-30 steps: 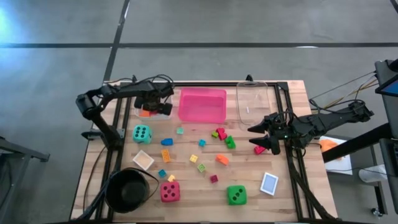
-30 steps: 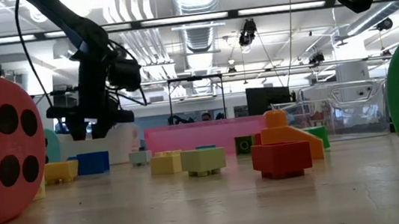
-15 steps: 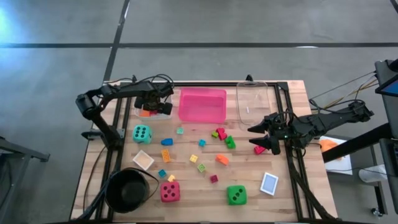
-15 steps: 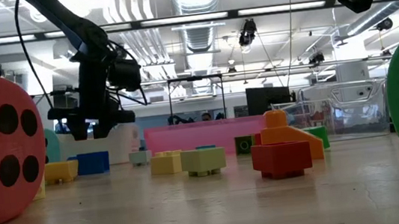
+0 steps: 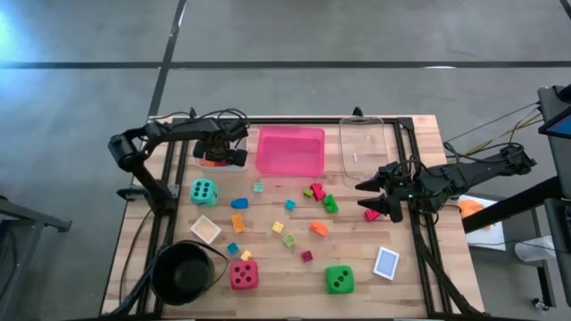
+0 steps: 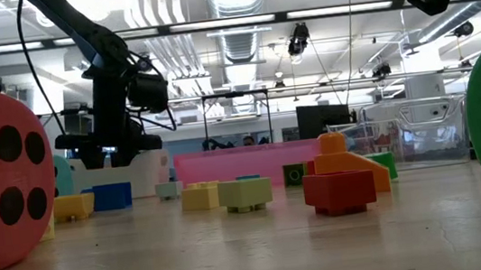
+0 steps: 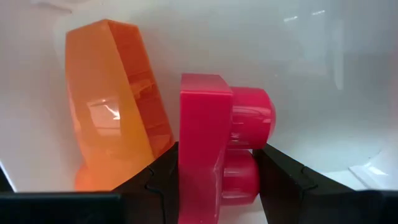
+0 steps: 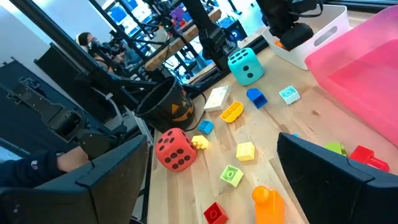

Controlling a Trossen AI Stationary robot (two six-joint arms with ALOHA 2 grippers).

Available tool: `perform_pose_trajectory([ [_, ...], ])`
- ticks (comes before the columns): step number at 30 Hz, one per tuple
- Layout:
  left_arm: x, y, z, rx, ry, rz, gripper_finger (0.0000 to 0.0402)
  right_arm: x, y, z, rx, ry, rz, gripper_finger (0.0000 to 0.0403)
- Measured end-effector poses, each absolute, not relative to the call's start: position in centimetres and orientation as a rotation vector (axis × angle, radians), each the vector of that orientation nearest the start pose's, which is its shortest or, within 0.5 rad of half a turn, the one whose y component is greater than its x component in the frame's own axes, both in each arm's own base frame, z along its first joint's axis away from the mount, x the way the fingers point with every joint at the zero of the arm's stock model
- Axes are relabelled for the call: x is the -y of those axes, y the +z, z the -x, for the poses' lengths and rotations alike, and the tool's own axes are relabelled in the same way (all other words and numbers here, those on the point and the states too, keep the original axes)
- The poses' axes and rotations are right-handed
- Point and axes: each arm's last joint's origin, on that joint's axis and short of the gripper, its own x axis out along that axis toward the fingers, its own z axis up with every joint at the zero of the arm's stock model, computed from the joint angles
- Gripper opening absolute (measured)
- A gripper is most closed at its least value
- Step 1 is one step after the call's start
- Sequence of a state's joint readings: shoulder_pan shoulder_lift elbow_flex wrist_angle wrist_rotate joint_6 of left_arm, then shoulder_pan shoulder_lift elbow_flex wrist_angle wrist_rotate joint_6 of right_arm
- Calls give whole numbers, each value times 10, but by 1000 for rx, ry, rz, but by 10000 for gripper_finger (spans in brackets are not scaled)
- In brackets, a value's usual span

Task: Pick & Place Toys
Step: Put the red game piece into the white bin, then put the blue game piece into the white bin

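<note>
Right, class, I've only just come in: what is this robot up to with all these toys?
It is sorting toys into trays. The left hand is inside the white tray at the back left of the table, shut on a red block, beside an orange block already in the tray. The right hand hangs open above the table's right side, holding nothing. Many small blocks, the teal die, red die and green die lie on the table. The pink tray looks empty.

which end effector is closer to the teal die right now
Left. The left end effector sits over the white tray, just behind the teal die, gripping a red block. The right end effector hangs open across the table.
</note>
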State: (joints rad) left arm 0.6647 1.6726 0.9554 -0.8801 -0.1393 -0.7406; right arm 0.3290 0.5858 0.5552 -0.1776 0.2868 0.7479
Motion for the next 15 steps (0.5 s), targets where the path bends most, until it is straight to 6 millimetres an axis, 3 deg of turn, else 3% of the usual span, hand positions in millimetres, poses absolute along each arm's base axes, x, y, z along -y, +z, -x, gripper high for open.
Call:
perform_pose_trajectory([
  [5, -169, 154, -209, -1306, 1202, 968, 161, -38, 282, -135, -204, -34, -682, 348],
  [11, -168, 155, -208, -1318, 1178, 944, 257, -38, 282, -135, -204, -34, -682, 348],
  [15, -168, 157, -208, -1317, 1179, 942, 294, -38, 282, -135, -203, -34, -682, 348],
])
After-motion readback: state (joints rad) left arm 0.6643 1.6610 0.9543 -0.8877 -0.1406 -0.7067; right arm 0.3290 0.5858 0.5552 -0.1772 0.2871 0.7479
